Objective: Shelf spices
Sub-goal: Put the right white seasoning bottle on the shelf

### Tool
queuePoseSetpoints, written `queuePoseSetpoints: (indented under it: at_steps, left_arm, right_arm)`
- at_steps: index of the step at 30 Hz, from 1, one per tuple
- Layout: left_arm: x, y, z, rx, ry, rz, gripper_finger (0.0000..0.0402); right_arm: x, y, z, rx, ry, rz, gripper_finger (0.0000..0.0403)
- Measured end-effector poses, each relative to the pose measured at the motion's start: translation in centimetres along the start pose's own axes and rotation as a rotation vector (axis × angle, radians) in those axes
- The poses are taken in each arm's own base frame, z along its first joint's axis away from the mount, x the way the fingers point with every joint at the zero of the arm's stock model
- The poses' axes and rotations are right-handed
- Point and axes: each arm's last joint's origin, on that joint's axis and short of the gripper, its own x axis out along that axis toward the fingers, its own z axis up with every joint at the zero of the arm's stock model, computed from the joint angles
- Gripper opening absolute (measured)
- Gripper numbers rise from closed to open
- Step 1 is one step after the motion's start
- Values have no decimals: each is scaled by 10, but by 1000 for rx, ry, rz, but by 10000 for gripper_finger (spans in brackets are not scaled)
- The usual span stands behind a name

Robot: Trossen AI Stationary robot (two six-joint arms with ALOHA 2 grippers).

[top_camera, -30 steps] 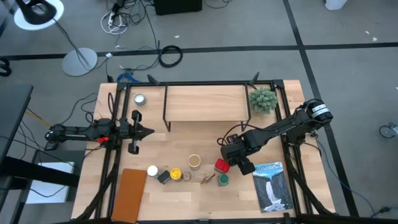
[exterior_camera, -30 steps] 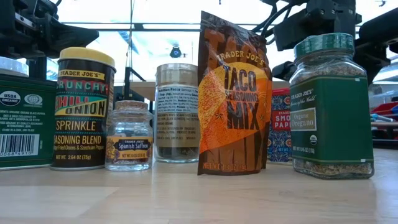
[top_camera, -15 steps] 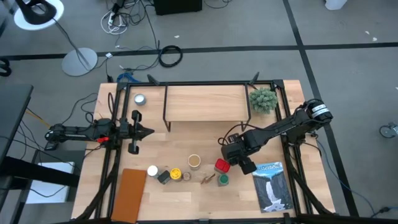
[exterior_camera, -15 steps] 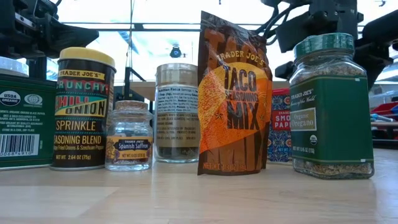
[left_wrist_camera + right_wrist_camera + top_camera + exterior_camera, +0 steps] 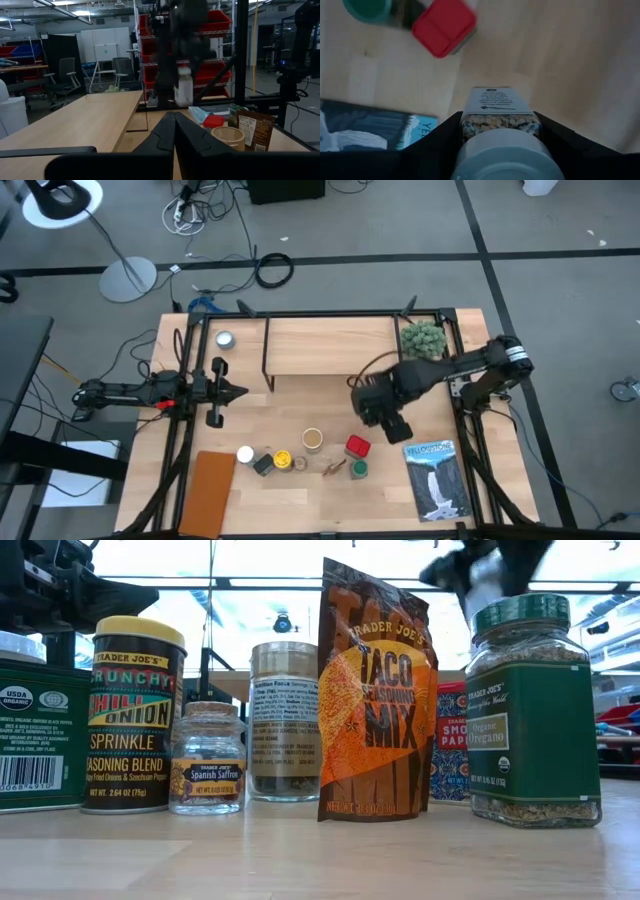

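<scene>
Right gripper (image 5: 392, 418), as I see it from above, hangs over the table (image 5: 300, 500) between the shelf (image 5: 327, 346) and the row of spices, its fingers pinching a jar (image 5: 498, 116). Through that arm's wrist camera the jar shows a pale grey cap, clear glass sides over a coarse speckled blend, and a white printed label; the dark fingers (image 5: 437, 132) press it from both sides. Below it on the wood sit a red-capped tin (image 5: 444, 26) and a green lid (image 5: 367, 9), with a blue-and-white book (image 5: 365, 129) just beside.

Left gripper (image 5: 240, 391) rests at the table's left side, well apart from the jars, fingers pressed together.

At table height I read the line-up: a green tin (image 5: 40, 730) at the edge of the view, a yellow-capped Crunchy Chili Onion jar (image 5: 134, 715), a small Spanish Saffron jar (image 5: 207, 760), a tall tan-topped jar (image 5: 285, 720), the orange-brown Taco Seasoning Mix packet (image 5: 376, 695) standing upright, a red smoked-paprika tin (image 5: 450, 740) behind it, and a green-capped oregano jar (image 5: 532, 710). The shelf's light plank top holds nothing I can see; a small silver tin (image 5: 224, 339) and a green plant (image 5: 424, 340) flank it.
</scene>
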Motion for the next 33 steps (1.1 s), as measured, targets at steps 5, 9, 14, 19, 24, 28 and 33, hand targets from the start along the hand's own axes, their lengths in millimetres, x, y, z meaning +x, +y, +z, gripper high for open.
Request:
queuePoseSetpoints:
  at_steps: [5, 9, 14, 19, 24, 28, 33]
  left_arm:
    - [0, 0, 0, 0, -1, 0, 12]
    - [0, 0, 0, 0, -1, 0, 12]
    - [0, 0, 0, 0, 0, 0, 12]
    - [0, 0, 0, 0, 0, 0, 12]
    - [0, 0, 0, 0, 0, 0, 12]
    - [0, 0, 0, 0, 0, 0, 12]
    - [0, 0, 0, 0, 0, 0, 12]
  right_arm:
    - [-57, -25, -5, 19, -61, -114, 200]
    - [-92, -55, -16, 97, -123, -226, 200]
    - [-108, -99, -34, 196, -176, -208, 200]
    - [-105, -139, -56, 245, -148, -196, 201]
    - [-101, -170, -75, 285, -143, -206, 201]
    - [-93, -193, -87, 336, -232, -138, 201]
    - [-79, -206, -102, 355, -121, -176, 201]
